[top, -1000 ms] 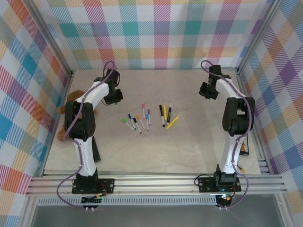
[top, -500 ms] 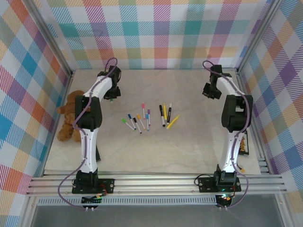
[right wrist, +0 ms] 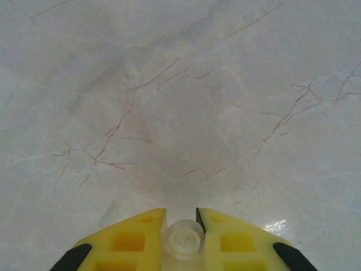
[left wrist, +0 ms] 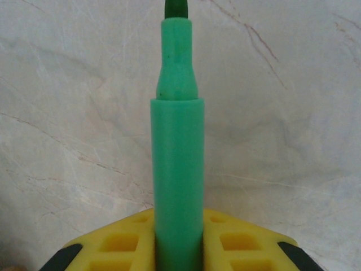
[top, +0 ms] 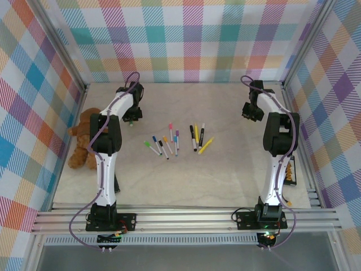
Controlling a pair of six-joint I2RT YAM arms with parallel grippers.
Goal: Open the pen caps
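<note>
Far left: brown teddy bear [top: 83, 140] at the table [top: 225, 169] edge. The left hand [left wrist: 177, 248] is pinching a green plastic marker pen [left wrist: 177, 169], dark tip bare, pointing away over the marble top. Mid-table, between the arms, lie the thin marker pens [top: 172, 140], with the coloured pen caps [top: 148, 143] still on. The right hand [right wrist: 181, 226] is clamped on a small clear round plastic piece [right wrist: 183, 241].

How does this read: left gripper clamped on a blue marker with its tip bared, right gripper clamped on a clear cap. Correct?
One slip: the marker in the left gripper is green, not blue, as the left wrist view shows. The rest holds: its tip is bared, and the right gripper is clamped on a clear cap.
</note>
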